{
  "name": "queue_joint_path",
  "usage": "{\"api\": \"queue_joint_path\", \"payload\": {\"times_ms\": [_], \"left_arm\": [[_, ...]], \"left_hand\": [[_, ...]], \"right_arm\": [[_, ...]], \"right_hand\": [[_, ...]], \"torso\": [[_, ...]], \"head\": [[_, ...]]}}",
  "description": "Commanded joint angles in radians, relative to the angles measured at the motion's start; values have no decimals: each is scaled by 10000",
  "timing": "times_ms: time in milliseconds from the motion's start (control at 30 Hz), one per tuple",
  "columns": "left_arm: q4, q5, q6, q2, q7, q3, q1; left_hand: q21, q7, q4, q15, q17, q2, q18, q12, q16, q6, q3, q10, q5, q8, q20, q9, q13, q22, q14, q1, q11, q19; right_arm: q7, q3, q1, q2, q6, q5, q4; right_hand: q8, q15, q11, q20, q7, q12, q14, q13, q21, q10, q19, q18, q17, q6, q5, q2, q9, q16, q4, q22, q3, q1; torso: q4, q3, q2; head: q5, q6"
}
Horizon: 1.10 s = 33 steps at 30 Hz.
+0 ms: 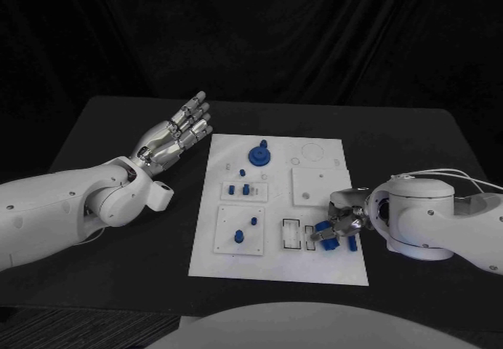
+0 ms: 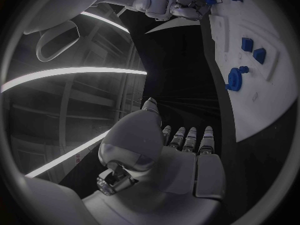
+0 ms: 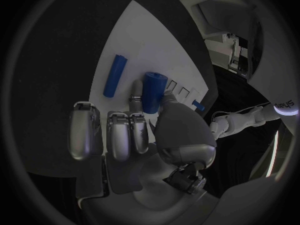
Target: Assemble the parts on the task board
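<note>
Black bench, white board (image 1: 315,273) mostly unassembled: right hand (image 1: 337,231) pinches one blue cylinder (image 3: 152,91), left hand (image 1: 180,129) flat, holding nothing.

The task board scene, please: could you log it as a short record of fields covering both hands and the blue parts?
board: white task board in the middle of the black table
left hand: left hand beside the board's far left corner, fingers straight and apart, holding nothing
right hand: right hand over the board's near right area, pinching a blue cylinder
loose part: second blue cylinder lying on the board next to the held one
other parts: blue gear standing near the board's far edge; small blue pieces in the left-side plates
</note>
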Motion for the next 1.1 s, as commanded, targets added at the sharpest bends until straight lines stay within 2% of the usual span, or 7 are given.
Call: {"api": "queue_joint_path", "payload": {"times_ms": [33, 167, 300, 467, 567, 800, 1100], "left_arm": [[9, -27, 246, 3, 67, 9, -20], [5, -27, 316, 4, 41, 9, -28], [-3, -27, 376, 7, 10, 9, -36], [-16, -27, 417, 5, -32, 9, -44], [-32, -27, 439, 17, -55, 9, -48], [-62, -27, 522, 53, -119, 9, -59], [-61, -27, 583, 68, -172, 9, -71]], "left_hand": [[2, 84, 0, 62, -11, 4, 122, -66, -36, 21, 85, -2, 39, -9, 78, 10, -9, 15, -5, 111, 54, -23], [6, 157, -4, 94, -11, 32, 125, -66, -36, 37, 107, -2, 70, -5, 133, 15, -9, 20, -5, 156, 77, -19], [9, 189, -4, 114, -11, 43, 128, -66, -36, 49, 116, -2, 80, -2, 162, 18, -9, 24, -5, 175, 91, -16], [11, 240, -3, 145, -11, 57, 131, -66, -36, 67, 126, -2, 85, 3, 204, 22, -9, 27, -5, 197, 103, -13], [11, 240, -3, 145, -11, 57, 131, -66, -36, 67, 126, -2, 85, 3, 204, 22, -9, 27, -5, 197, 103, -13], [18, 324, -14, 228, -11, 96, 137, -66, -36, 84, 159, -2, 139, 7, 283, 26, -9, 35, -5, 263, 118, -6], [27, 379, -16, 313, -11, 98, 140, -66, -36, 110, 176, -2, 177, 14, 381, 33, -9, 47, -5, 326, 129, 5]], "right_arm": [[-395, -10, -45, -39, 56, -116, 44], [-368, -9, -51, -114, -147, 40, 127], [-353, -9, -52, -221, -432, 520, 251], [-321, -8, -38, -447, -816, 1493, 494], [-289, -7, 58, -589, -1091, 2281, 662], [-210, -7, 490, -712, -1541, 4613, 844], [-174, -8, 655, -332, -1951, 6571, 536]], "right_hand": [[-130, 38, 8, 20, 4, 25, 1039, 2635, -71, 1041, 232, 79, 2633, -225, 1560, 109, 205, 26, -139, 2002, 19, 452], [-591, 123, 75, 91, 101, 25, 1039, 2635, -159, 1041, 219, 92, 2633, -727, 4905, 34, 247, 26, -298, 1986, 368, 1226], [-721, 147, 80, 119, 120, 25, 1039, 2635, -252, 1041, 194, 111, 2633, -849, 6279, -21, 280, 26, -518, 1962, 840, 1748], [-568, 192, 136, 156, 197, 25, 1039, 2635, -289, 1041, 195, 117, 2633, -968, 9408, -335, 438, 26, -437, 1958, 2062, 1740], [-464, 195, 128, 161, 205, 25, 1039, 2635, -286, 1041, 198, 118, 2633, -980, 10126, -522, 531, 26, -301, 1960, 2722, 1420], [-378, 196, 122, 159, 215, 25, 1039, 2635, -342, 1041, 176, 131, 2633, -1027, 10529, -725, 620, 26, -292, 1942, 3275, 1118], [-202, 207, 124, 171, 221, 25, 1039, 2635, -472, 1041, 126, 159, 2633, -1278, 8650, -737, 820, 26, -454, 1902, 3531, 684]], "torso": [[2, 1, 1], [-6, 4, 3], [0, 2, -1], [-2, 2, -3], [5, -3, -10], [2, -9, -10], [9, -8, 4]], "head": [[19, -2], [3, -2], [-22, -2], [-3, -2], [-6, -2], [-19, -2], [33, -2]]}}
